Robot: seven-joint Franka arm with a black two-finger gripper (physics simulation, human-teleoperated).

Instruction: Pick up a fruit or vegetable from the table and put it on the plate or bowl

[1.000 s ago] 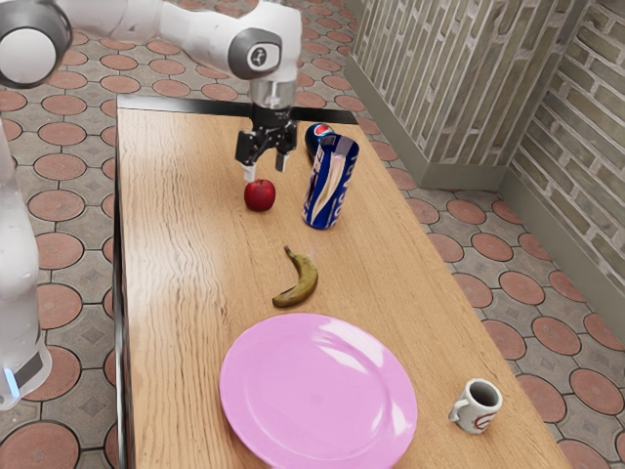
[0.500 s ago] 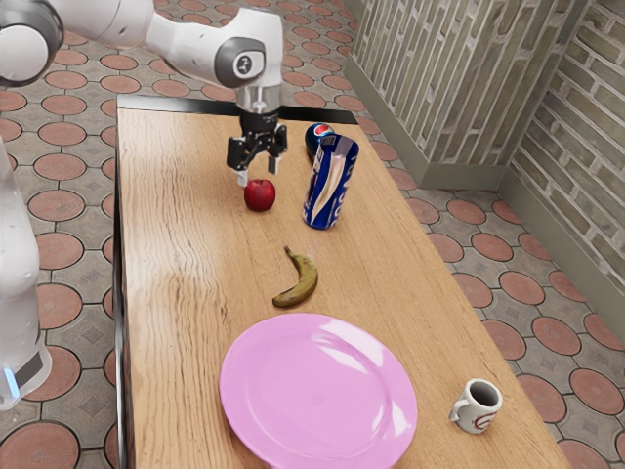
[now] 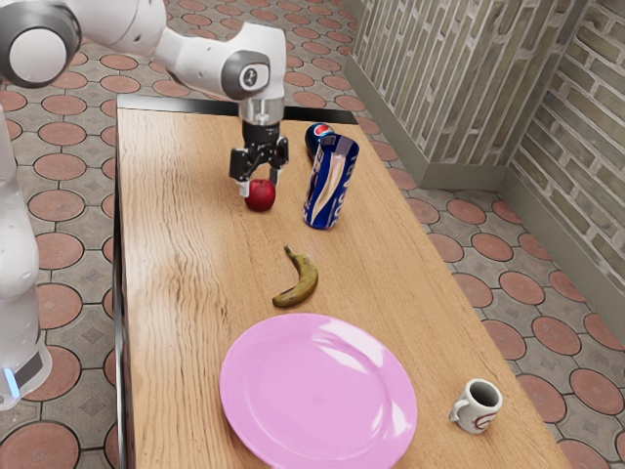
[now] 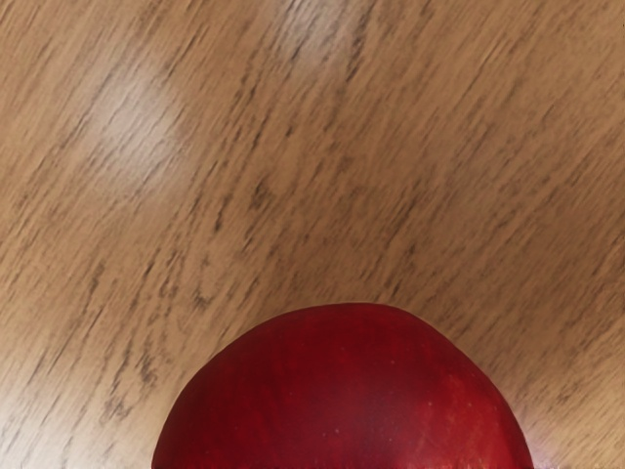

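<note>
Red round apple sits on the wooden table. My black gripper hangs just over it, fingers spread wide.

Gripper dropped lower, now right down at apple (earlier hung above it); spread fingers reach either side of fruit's top.

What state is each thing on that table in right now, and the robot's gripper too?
Apple: resting on the table, not lifted.
Gripper: open, low over the apple.
Banana: lying flat on the table.
Blue can: standing on its end.
Pink plate: empty.
Mug: on the table, nothing visible inside.
</note>
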